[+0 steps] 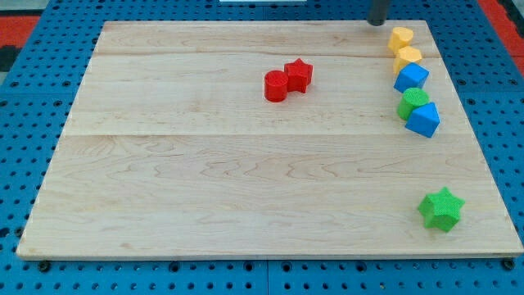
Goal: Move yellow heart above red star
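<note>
Camera view: 2 red (276, 85), 2 yellow (400, 38), 2 blue (411, 78), 2 green blocks (441, 208).

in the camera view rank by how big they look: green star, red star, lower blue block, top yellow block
1. green star, though it sits nearest the view's bottom, so nearness may inflate it
2. lower blue block
3. red star
4. top yellow block
The last two look close; I would not firmly separate them.
</note>
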